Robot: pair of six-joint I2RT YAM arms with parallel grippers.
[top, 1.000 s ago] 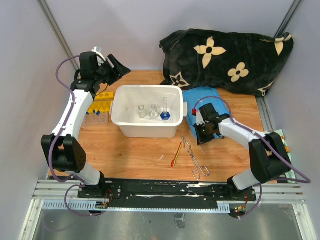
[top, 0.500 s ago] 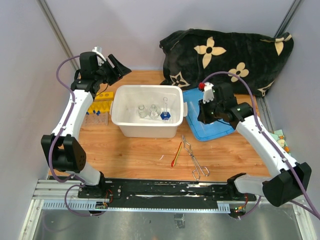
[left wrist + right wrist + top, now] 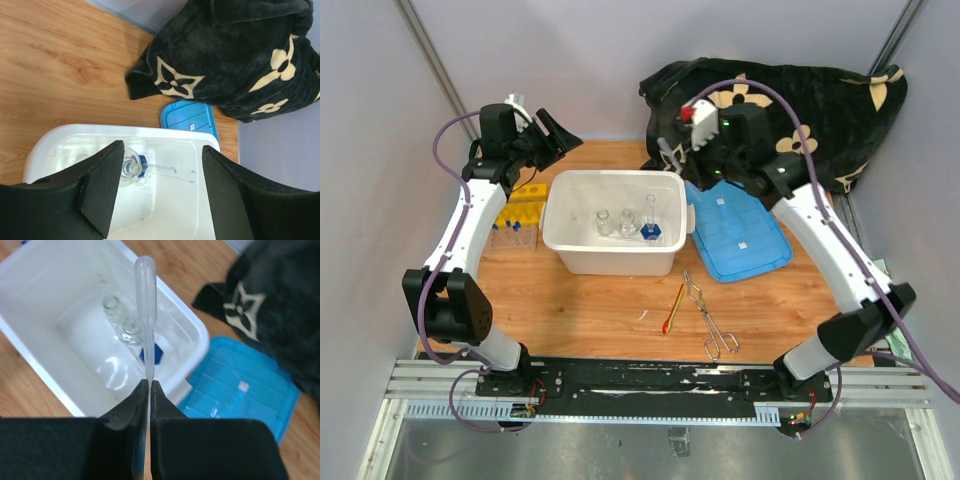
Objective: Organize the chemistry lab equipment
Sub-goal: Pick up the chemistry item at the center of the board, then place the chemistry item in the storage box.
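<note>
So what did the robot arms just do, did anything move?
The right gripper rose from the blue plastic lid and swung back-left above the far corner of the white plastic tub, shut on a thin clear plastic pipette. The left gripper, metal tongs and red-handled spatula stayed put.

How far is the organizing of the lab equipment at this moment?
Done: small glass flasks sit in the white tub. In hand: the right gripper is shut on a clear pipette near the tub; the left gripper hangs open. Left: the tongs, red-handled spatula and yellow rack lie on the table.
</note>
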